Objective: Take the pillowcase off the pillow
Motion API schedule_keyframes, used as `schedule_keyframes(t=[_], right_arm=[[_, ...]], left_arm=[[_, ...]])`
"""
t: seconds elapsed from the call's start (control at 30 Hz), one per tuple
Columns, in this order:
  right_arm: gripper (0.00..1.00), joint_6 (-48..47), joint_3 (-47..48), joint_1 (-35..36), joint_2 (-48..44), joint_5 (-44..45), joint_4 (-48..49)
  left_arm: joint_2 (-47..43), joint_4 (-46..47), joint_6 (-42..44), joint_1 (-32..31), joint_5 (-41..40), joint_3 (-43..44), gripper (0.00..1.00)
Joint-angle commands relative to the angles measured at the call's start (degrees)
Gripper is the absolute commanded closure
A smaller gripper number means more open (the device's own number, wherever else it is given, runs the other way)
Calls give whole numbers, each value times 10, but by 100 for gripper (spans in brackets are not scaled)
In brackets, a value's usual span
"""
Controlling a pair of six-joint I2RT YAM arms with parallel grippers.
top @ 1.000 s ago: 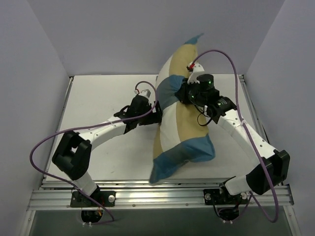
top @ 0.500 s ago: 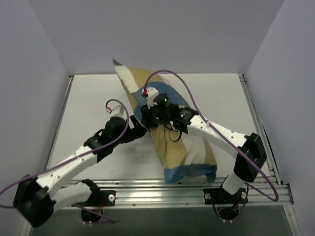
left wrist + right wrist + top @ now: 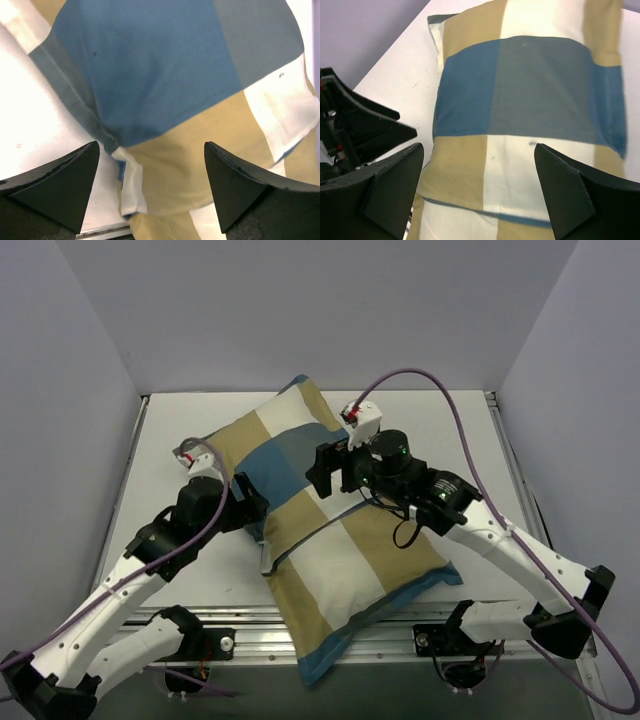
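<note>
The pillowcase (image 3: 330,540), in blue, tan and white blocks, lies flat and slantwise across the table, still stuffed. The pillow is hidden inside it. One corner hangs over the front rail. My left gripper (image 3: 250,504) is open at the cover's left edge. In the left wrist view its fingers (image 3: 60,185) straddle a seam and a small white fold of the pillowcase (image 3: 165,90) without touching. My right gripper (image 3: 326,472) hovers open over the blue middle block. The right wrist view shows the pillowcase (image 3: 530,95) below its spread fingertips (image 3: 575,195), with nothing held.
The white table (image 3: 170,450) is closed in by pale walls on three sides. An aluminium rail (image 3: 150,640) runs along the front edge, with both arm bases bolted to it. Purple cables loop over each arm. The left gripper's fingers (image 3: 365,125) show in the right wrist view.
The right gripper held the covered pillow up on end, swung it left, then opened. The pillow now lies flat. The left arm has drawn back to the left.
</note>
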Motion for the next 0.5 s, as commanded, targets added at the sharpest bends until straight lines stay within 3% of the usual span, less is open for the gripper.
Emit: schedule_keyframes(t=[0.0, 0.2, 0.47], right_arm=[[12, 46, -51, -5, -48, 80, -65], [13, 109, -149, -7, -126, 82, -114], [14, 185, -213, 0, -186, 25, -203]], left_arm=[[91, 23, 82, 26, 25, 80, 6], [276, 85, 172, 98, 102, 218, 6], [518, 94, 272, 153, 98, 488, 6]])
